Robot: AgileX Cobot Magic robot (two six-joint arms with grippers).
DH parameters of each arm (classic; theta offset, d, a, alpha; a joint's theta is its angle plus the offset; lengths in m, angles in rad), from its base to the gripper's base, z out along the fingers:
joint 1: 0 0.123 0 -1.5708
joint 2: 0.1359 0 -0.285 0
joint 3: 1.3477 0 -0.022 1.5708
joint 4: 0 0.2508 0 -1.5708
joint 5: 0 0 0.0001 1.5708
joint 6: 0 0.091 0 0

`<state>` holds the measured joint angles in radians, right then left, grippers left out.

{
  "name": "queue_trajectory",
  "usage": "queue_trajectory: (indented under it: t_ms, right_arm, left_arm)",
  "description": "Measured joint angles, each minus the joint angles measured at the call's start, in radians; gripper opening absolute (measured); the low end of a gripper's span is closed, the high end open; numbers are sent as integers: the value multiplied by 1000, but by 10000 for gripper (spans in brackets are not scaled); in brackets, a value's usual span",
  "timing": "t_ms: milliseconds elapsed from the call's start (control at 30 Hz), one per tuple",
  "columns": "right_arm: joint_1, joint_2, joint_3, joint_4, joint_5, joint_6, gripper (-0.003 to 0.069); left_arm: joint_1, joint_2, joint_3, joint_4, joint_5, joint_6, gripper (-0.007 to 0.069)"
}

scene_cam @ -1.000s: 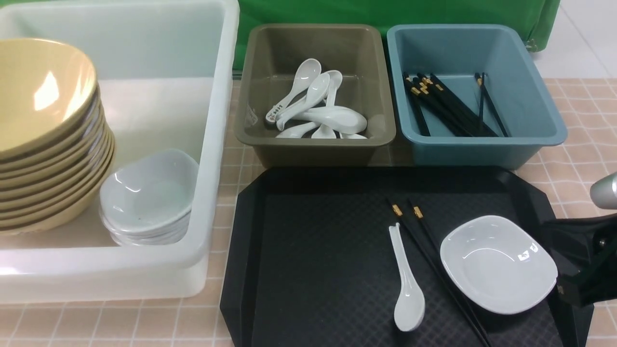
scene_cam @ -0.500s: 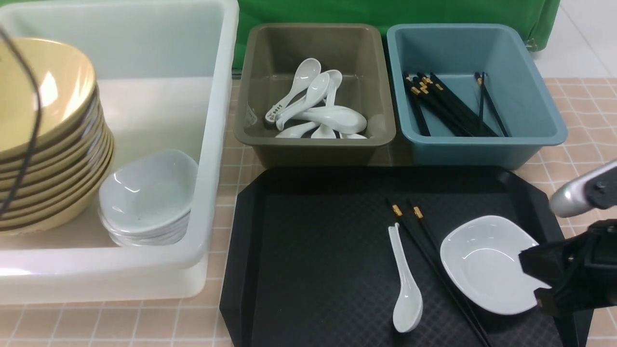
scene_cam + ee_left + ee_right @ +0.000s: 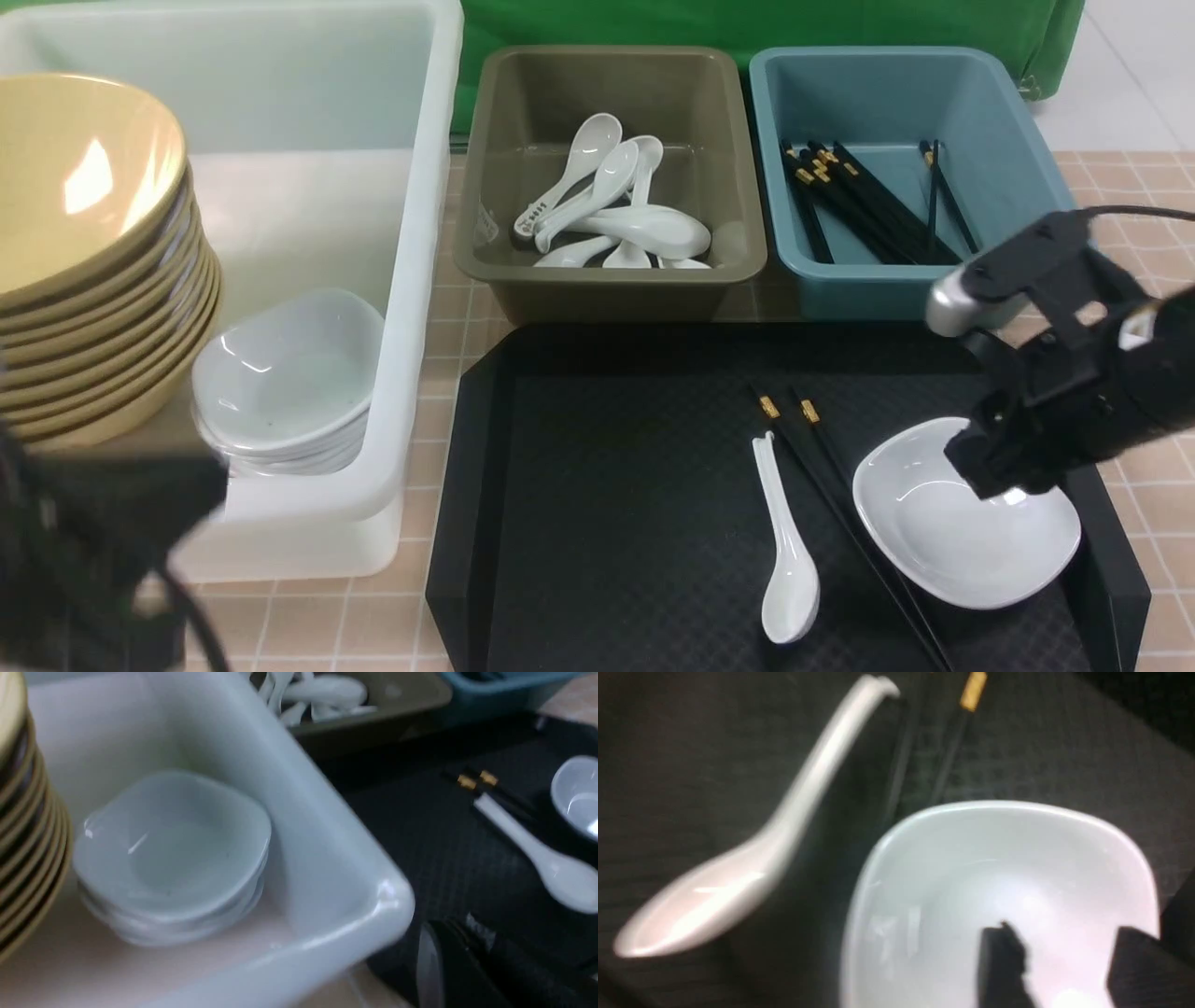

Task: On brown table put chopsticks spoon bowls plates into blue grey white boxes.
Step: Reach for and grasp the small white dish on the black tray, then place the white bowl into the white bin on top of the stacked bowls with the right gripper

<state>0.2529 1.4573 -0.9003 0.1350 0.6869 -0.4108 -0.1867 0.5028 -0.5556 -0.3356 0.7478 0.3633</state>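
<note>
Green cloth hangs across the top of the front view, behind a brown table set up for sorting. Each kind has its own bin, except that bowls and plates share one. The white box at the left holds the stacked bowls and a pile of plates. The grey box at top centre holds spoons, and the blue box at upper right holds chopsticks. On the black tray in the lower half, three things are not yet sorted. They are a spoon, a pair of chopsticks just beside it, and one plate at lower right. The right gripper is above that plate's far edge, probably to take it by the rim. The left gripper is a dark blur at lower left, in front of the white box.

From the left wrist, the white box's near corner fills the middle, with the plate pile inside it. The dark fingers at lower right lie together with nothing between them, and the arm is moving fast.

From the right wrist, the plate fills the lower right, with the spoon to its left and the chopsticks between them. The jaws stand apart at the bottom edge. They are still above the dish and have not yet clamped its rim.
</note>
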Motion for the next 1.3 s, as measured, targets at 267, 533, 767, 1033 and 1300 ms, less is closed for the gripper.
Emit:
queue_trajectory:
  t_ms: [267, 533, 767, 1033, 1300]
  right_arm:
    - [0, 235, -86, -218, 13, 191, 489]
    - [-1, 289, -105, -195, 3, 196, 356]
    - [0, 135, -156, -109, 89, 172, 99]
    - [12, 33, -423, 246, 136, 92, 76]
    - [217, 126, -478, 1032, -106, -433, 76]
  left_arm:
    - [-2, -294, 177, 99, -96, -4, 8]
    - [-2, -418, 205, 158, -196, -34, 8]
    - [-2, -420, 205, 168, -218, -56, 8]
    - [-2, -420, 220, 216, -262, -57, 8]
    - [-2, -420, 223, 218, -289, -57, 8]
